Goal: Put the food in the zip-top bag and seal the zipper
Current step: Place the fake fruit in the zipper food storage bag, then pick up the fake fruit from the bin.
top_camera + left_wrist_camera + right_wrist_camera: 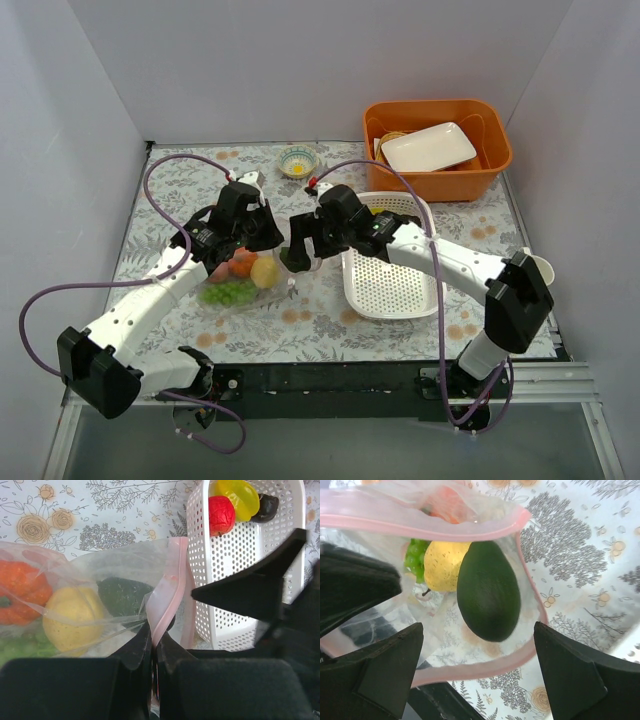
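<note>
The zip-top bag lies left of centre with its mouth toward the basket. My left gripper is shut on the zipper, holding one lip of the mouth up. Inside the bag lie the dark green avocado, a yellow fruit, green grapes and an orange fruit. My right gripper hangs open just in front of the mouth, the avocado lying free beyond its fingers. A red fruit, a yellow fruit and a dark piece sit in the white basket.
The white basket stands right of the bag, under my right arm. An orange bin holding a white plate is at the back right. A small bowl sits at the back centre, a white cup at the right edge.
</note>
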`<act>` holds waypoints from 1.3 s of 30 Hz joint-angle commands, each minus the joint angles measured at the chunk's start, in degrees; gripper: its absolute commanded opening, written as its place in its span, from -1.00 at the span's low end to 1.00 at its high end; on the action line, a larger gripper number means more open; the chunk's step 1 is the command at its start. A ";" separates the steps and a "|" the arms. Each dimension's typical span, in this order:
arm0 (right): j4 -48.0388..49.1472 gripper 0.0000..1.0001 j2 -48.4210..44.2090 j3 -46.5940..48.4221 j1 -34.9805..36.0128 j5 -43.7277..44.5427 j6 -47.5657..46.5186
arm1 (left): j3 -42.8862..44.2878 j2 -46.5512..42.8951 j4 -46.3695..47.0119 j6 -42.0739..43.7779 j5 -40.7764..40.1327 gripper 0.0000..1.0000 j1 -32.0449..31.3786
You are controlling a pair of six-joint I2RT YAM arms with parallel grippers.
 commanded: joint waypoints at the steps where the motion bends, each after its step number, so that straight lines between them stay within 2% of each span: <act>1: -1.22 0.96 -7.55 0.69 0.22 8.51 -1.04 | 1.65 -1.58 0.47 -0.57 -1.91 -0.95 -0.29; 8: -3.60 0.96 -18.18 -5.18 -3.38 19.59 -0.78 | 1.47 -2.72 0.20 -1.09 -3.92 -0.98 -0.29; 11: -7.19 0.96 -18.28 -6.60 -6.63 22.32 0.10 | 1.12 -5.00 0.46 -2.93 -6.74 -1.00 -0.29; 13: -9.65 0.96 -16.36 -7.31 -9.35 22.15 -0.07 | 0.42 -7.20 2.39 -2.68 -6.66 -0.92 -0.29; 15: -10.63 0.96 -14.51 -7.75 -11.29 20.93 -0.42 | 1.38 -6.77 0.74 -1.80 -6.91 -1.00 -0.29; 18: -10.81 0.94 -11.08 -7.40 -15.59 17.69 -2.00 | 2.26 -5.27 -1.99 -3.37 -9.28 -1.00 -0.29; 22: -9.93 0.93 -7.31 -5.03 -19.11 15.83 -4.11 | 1.38 -6.69 0.47 0.48 -3.41 -1.00 -0.29; 27: -6.77 0.93 -3.35 -3.18 -20.09 12.93 -5.52 | 1.56 -2.64 -1.91 1.46 -0.59 -1.00 -0.29; 36: -3.70 0.86 5.71 1.22 -20.88 11.70 -5.70 | 0.68 -2.29 -0.50 1.10 0.73 -1.00 -0.29; 39: -2.20 0.68 7.56 1.13 -20.88 11.17 -5.61 | 0.68 -2.02 -0.59 0.93 0.82 -1.00 -0.29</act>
